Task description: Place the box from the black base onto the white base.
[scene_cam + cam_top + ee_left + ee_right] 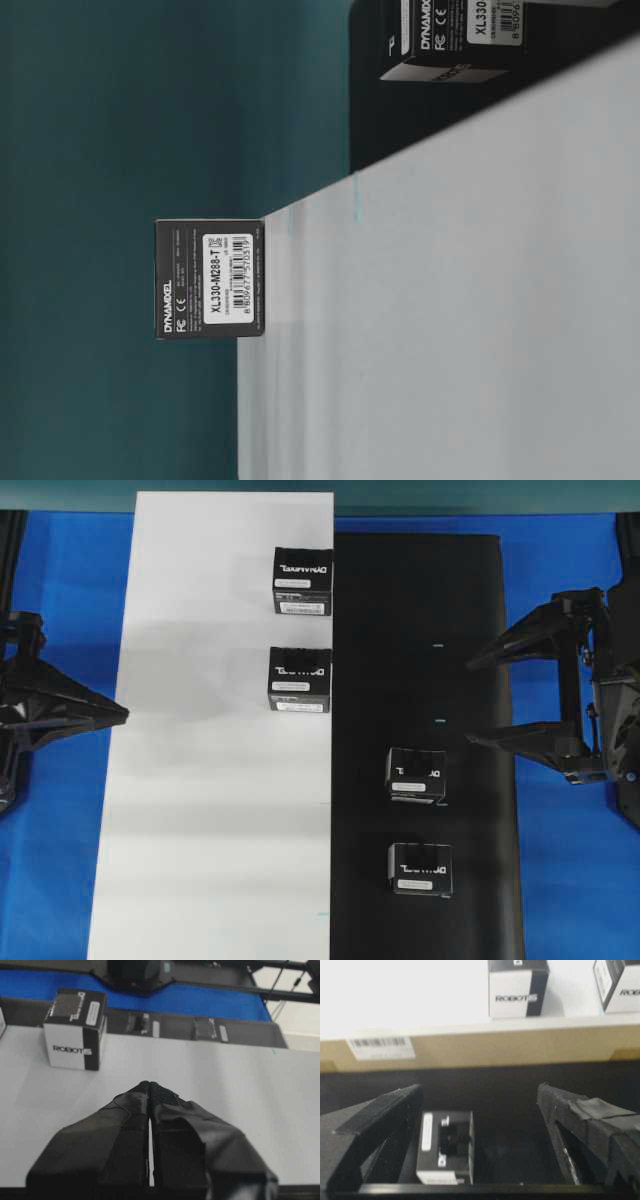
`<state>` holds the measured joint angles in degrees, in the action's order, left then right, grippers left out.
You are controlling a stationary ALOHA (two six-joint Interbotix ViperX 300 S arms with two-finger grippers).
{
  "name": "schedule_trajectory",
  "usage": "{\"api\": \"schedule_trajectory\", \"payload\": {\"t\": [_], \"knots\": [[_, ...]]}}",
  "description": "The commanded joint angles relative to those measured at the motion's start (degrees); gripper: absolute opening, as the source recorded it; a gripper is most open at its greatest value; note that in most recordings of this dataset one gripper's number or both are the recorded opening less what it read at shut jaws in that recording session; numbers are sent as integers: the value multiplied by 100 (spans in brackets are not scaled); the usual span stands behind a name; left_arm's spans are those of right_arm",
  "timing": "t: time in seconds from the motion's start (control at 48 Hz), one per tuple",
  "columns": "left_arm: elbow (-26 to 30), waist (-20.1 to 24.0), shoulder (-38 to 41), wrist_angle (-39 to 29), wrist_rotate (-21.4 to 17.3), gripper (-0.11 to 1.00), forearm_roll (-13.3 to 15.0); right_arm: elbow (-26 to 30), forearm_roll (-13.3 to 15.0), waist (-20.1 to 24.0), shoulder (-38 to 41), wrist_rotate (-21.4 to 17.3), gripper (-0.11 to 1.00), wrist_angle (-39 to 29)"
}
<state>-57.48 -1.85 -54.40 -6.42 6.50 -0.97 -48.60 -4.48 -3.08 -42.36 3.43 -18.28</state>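
— Which step am I in?
— I judge the approach. My right end effector (pixel 483 700) is spread wide, grasping nothing, near the small black cardboard box (pixel 416 776) on the long matte black board (pixel 470 630). Next I must lower around it and clench.
— And the left end effector (pixel 149 1085)?
— Clenched, empty, over the long smooth white board (pixel 200 830).
— The count?
— Four boxes: two on each board.

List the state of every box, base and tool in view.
Two boxes: resting on white base.
Two boxes: resting on black base.
Left tool: shut, empty, over the white base.
Right tool: open, empty, facing the nearer black-base box.
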Motion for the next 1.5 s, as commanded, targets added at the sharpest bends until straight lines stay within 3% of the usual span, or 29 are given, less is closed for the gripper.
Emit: {"api": "schedule_trajectory", "payload": {"t": [0.0,0.375,0.855,1.147,1.355,1.48], "knots": [[167,-9,35,18,0,-1,-9,26,9,0,26,53,100,334],[167,0,-9,35,-18,-1,-9,-185,97,-18,70,9,100,1072],[149,-18,-176,-475,-158,-1,-9,-272,88,18,-88,44,100,457],[53,-88,-246,-650,-650,-1,-35,-325,114,18,-79,123,100,325],[70,-123,-369,-633,-439,-1,-35,-404,105,53,-97,79,100,281],[105,-114,-492,-598,-62,-1,-53,-448,114,53,-123,62,100,281]]}}
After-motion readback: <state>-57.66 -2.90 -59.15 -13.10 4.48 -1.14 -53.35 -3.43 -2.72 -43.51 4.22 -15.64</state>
